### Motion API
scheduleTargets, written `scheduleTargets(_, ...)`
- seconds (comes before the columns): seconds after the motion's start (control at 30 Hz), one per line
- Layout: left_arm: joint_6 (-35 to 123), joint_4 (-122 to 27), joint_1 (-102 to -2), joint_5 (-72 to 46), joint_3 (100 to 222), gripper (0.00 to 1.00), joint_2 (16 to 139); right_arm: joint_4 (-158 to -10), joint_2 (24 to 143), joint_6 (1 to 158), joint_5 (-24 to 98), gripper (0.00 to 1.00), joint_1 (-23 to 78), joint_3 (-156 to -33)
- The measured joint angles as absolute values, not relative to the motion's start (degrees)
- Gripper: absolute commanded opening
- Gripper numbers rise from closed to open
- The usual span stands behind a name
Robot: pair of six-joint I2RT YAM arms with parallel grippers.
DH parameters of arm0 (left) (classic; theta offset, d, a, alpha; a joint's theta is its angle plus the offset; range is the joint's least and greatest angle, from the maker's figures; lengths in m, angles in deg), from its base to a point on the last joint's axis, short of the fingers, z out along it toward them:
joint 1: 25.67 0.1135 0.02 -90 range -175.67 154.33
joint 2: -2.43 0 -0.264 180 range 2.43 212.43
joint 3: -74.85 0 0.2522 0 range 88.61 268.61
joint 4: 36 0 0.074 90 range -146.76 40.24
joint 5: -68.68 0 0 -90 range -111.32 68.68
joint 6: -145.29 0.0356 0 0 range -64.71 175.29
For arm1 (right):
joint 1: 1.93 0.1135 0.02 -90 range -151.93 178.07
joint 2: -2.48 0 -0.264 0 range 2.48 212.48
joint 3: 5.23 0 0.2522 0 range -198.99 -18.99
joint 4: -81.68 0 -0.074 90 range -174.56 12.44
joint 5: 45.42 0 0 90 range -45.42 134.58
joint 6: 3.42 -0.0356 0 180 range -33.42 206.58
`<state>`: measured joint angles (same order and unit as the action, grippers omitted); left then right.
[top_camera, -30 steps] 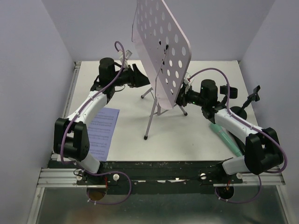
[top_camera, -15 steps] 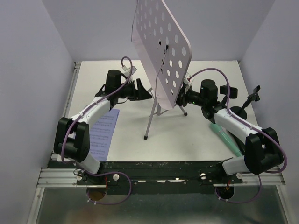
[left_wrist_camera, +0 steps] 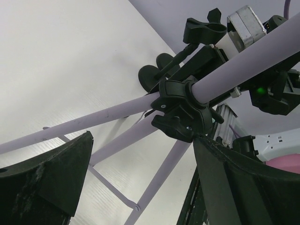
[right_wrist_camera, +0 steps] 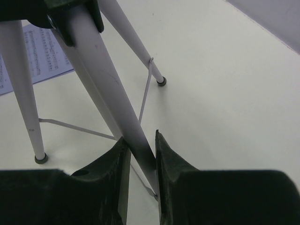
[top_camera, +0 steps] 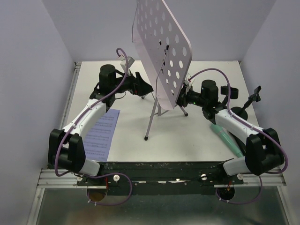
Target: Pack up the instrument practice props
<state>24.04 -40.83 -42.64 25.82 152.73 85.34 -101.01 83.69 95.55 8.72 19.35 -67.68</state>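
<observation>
Over on the left, the printed sheet-music pages are lying flat on the table, out of the way. My guess is they get picked up once the bulky stuff is sorted.

Next along, the left fingers are spread wide with nothing in them. They sit on either side of the black clamp collar where the legs meet the pole. To me that looks like lining up on the knob to loosen or fold the thing, but they aren't touching it yet.

In the middle, the silver tripod is standing upright on the table with all its legs out. Its pale perforated desk is up top, tilted.

The right fingers are pinched shut on one tripod leg, low down. I reckon that's just to brace it so it doesn't tip or skate while the other arm works.

Further right, the mint-green microphone lies on the table beside the right arm. A short black round-based pole stands just behind it. Neither is packed yet, so it's early days.
</observation>
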Motion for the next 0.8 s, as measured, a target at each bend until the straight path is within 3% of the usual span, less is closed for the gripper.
scheduleTargets(0.8, 26.58, -43.13, -42.1, 20.79, 158.32, 0.94, 89.74, -101.2, 83.63, 95.4, 9.42, 0.01, 19.35, -67.66)
